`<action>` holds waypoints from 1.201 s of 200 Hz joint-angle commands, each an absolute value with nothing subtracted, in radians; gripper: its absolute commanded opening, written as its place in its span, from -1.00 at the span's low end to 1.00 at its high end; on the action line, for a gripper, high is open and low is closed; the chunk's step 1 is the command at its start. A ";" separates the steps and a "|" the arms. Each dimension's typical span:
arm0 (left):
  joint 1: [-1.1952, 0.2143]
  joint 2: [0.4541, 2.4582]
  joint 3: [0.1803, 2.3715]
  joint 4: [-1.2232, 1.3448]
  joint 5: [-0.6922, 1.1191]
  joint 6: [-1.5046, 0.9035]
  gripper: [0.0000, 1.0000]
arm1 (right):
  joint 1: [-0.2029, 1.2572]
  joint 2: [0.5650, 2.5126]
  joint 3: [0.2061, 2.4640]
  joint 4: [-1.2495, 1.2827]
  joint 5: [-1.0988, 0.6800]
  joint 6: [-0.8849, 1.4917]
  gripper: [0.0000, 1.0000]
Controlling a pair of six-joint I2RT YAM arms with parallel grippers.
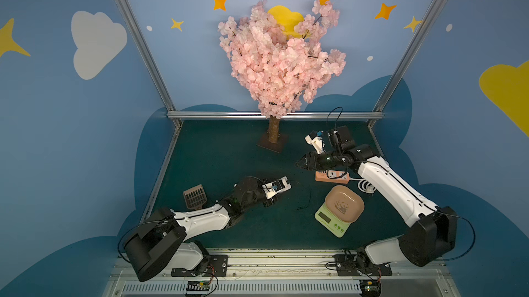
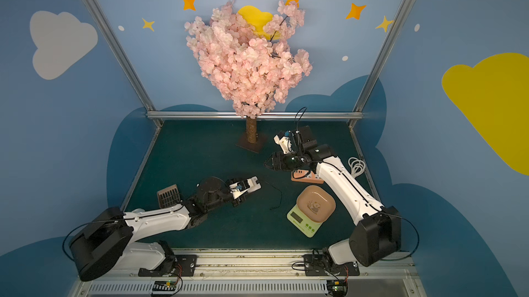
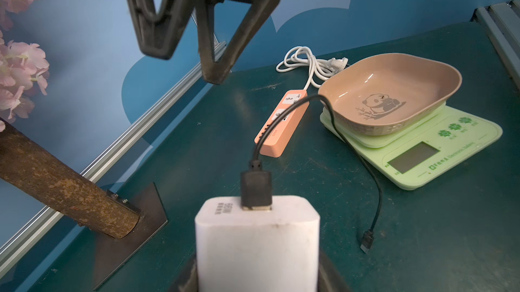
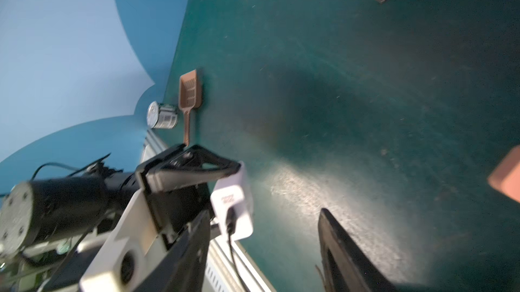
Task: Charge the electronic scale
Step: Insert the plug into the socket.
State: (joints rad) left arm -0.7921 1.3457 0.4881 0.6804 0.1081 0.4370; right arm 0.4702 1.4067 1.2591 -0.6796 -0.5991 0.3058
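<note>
White cube-shaped charger point(image 3: 257, 242) sits clamped in my left pincer point(image 1: 280, 186), a thin black cable point(image 3: 256, 186) plugged into it. My right pincer point(image 1: 300, 164) hangs agape and empty at nine o'clock of the oblong orange power strip point(image 1: 332, 176). At four o'clock on the dark green mat point(image 1: 229, 161) rests the pale-green square electronic scale point(image 1: 329, 218) with its tan panda tray point(image 1: 345, 204), six o'clock of that strip.

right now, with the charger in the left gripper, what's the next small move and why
Probably lower the right gripper, open and empty, onto the cable's loose plug. The left gripper holds the white charger with the black cable already in it, but that plug lies on the mat beside the electronic scale, not in it.
</note>
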 commanded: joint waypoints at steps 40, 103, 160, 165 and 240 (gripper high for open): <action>-0.792 1.329 0.531 0.707 0.150 0.420 -0.47 | 0.574 1.363 1.186 -0.693 -0.637 0.229 0.39; -0.793 1.301 0.526 0.708 0.170 0.411 -0.46 | 0.647 1.414 1.213 -0.694 -0.573 0.202 0.28; -0.793 1.299 0.531 0.708 0.178 0.409 -0.46 | 0.664 1.451 1.222 -0.672 -0.566 0.214 -0.07; -0.793 1.298 0.531 0.708 0.178 0.410 -0.46 | 0.664 1.451 1.220 -0.667 -0.568 0.216 -0.15; -0.793 1.275 0.519 0.715 0.206 0.381 0.49 | 0.644 1.436 1.232 -0.672 -0.463 0.212 -0.93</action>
State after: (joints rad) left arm -0.7895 1.3178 0.5083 0.6823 0.1703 0.3992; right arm 0.6605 1.4441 1.1946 -0.6571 -0.5442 0.2214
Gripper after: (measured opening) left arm 0.666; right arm 0.311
